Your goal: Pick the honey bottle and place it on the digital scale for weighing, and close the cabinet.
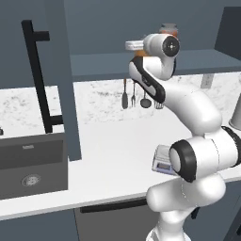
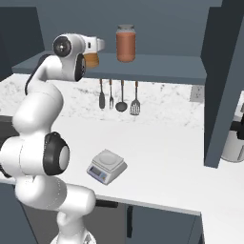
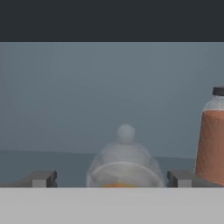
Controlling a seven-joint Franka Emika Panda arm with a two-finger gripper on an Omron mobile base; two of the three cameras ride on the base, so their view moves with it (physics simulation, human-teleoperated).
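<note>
The honey bottle stands on the shelf of the cabinet, its pale cap straight ahead in the hand view. My gripper is open, with one dark fingertip on each side of the bottle and not touching it. In the right base view the hand partly covers the amber bottle. Both cabinet doors hang open. The digital scale sits on the counter below, partly behind my arm in the left base view.
A taller reddish-orange jar stands on the shelf just right of the bottle. Utensils hang on the wall under the shelf. A sink lies left, and a grey appliance at far right.
</note>
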